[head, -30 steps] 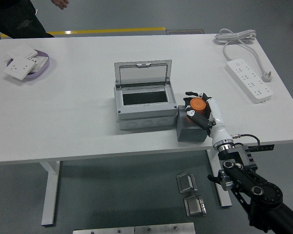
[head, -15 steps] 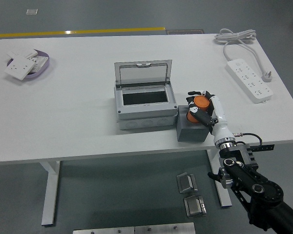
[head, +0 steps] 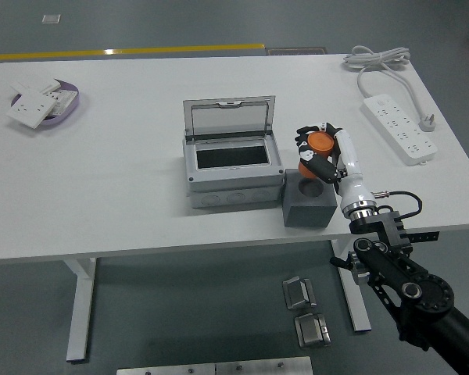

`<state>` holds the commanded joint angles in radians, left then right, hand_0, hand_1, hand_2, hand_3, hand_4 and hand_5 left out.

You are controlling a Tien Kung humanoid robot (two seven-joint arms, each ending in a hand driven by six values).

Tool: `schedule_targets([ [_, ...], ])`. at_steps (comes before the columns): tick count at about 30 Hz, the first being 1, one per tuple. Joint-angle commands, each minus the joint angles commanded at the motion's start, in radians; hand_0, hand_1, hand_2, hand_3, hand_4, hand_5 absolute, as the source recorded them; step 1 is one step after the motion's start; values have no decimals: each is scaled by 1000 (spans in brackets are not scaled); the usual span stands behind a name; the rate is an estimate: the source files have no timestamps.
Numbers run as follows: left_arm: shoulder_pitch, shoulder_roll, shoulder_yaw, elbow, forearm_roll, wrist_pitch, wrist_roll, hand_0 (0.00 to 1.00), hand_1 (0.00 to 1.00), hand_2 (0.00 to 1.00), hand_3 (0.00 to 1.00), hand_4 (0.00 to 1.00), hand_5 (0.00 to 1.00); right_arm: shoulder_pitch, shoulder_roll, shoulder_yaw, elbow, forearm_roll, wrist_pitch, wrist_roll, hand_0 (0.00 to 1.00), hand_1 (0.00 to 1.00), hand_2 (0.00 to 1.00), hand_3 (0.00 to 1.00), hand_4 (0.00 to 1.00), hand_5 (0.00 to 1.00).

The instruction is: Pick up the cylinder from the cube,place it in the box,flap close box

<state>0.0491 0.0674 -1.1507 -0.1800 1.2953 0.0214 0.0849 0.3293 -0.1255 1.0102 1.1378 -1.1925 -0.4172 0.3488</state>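
An orange cylinder (head: 316, 151) is held in my right hand (head: 319, 153), lifted just above the grey cube (head: 307, 205), whose round hole in the top now shows. The fingers are curled around the cylinder. To the left of the cube stands the grey box (head: 233, 167), its clear lid (head: 229, 117) propped upright at the back and its dark inside open. My hand hangs to the right of the box, apart from it. The left arm is out of view.
A white power strip (head: 401, 127) with its coiled cable lies at the table's right. A purple dish with white switch plates (head: 41, 104) sits at the far left. Metal parts (head: 300, 292) lie on the floor under the table.
My right hand has raised the orange cylinder out of the cube's hole and shifted slightly away from me. The person seen at the top left a second ago is gone.
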Motion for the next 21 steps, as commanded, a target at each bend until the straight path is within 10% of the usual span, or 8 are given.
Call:
schedule_targets([
  [12, 5, 2, -10, 0, 4, 1, 7, 596, 619, 567, 606, 645, 258, 21, 4, 0, 39, -198, -96, -116, 379, 440, 386, 358, 2, 2],
  [21, -4, 6, -9, 0, 4, -3, 7, 596, 619, 568, 607, 657, 281, 47, 21, -13, 43, -405, -134, -215, 134, 221, 328, 267, 2, 2],
])
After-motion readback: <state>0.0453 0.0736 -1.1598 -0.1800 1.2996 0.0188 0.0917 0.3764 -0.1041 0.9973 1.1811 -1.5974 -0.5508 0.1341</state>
